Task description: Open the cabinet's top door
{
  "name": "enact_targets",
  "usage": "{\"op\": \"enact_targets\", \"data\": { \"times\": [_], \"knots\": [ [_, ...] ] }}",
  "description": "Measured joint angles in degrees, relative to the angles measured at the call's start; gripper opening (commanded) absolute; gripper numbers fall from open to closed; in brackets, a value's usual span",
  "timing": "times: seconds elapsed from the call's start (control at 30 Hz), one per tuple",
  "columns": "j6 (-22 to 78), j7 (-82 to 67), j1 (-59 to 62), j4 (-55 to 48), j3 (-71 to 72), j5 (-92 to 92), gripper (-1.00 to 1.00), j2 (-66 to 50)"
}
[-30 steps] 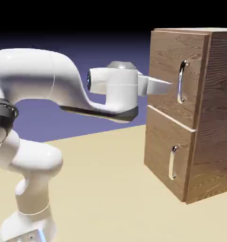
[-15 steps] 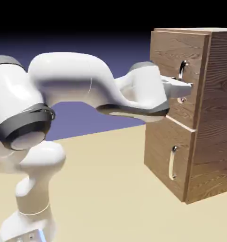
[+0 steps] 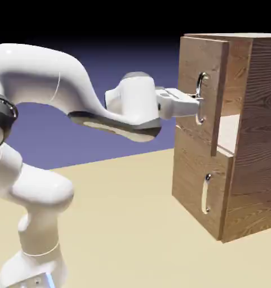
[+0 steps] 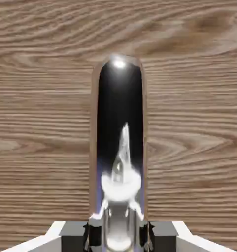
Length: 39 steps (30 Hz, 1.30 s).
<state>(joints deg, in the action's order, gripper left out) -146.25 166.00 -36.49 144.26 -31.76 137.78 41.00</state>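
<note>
A white robot arm (image 3: 36, 79) reaches from the exterior view's left to a brown wood-grain cabinet (image 3: 264, 129) on the right, whose right side is cut off by the picture's edge. The cabinet's top door (image 3: 188, 84) stands partly open, above the closed lower door (image 3: 196, 177). Through the gap at the top door's right edge, a strip of pale shelf (image 3: 229, 134) and part of the brown inner wall show; the rest of the interior is hidden behind the door. The claw (image 3: 200, 99) is closed on the top door's curved silver handle (image 3: 201, 115), covering its middle. In the hand view, the handle fills the space between the dark fingertips (image 4: 162, 237); its lower part runs off the bottom edge, and bright reflections blur its outline.
</note>
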Motion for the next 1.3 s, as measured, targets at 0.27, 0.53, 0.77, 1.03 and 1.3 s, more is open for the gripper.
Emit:
{"op": "enact_targets", "data": {
  "times": [0.27, 0.53, 0.77, 1.03, 1.3],
  "knots": [
    [2.96, -0.08, 14.36, 4.72, 16.61, -11.55, -1.0, 0.81],
    [3.23, -0.99, 28.6, 7.64, 33.17, -24.04, -1.0, 3.42],
    [6.8, -5.29, 34.57, 9.8, 43.95, -37.09, -1.0, 7.13],
    [24.03, -12.12, 32.24, 9.51, 56.58, -56.87, -1.0, 8.75],
    [43.96, -13.7, 34.05, 1.66, 71.3, -71.67, -1.0, 3.33]
  ]
}}
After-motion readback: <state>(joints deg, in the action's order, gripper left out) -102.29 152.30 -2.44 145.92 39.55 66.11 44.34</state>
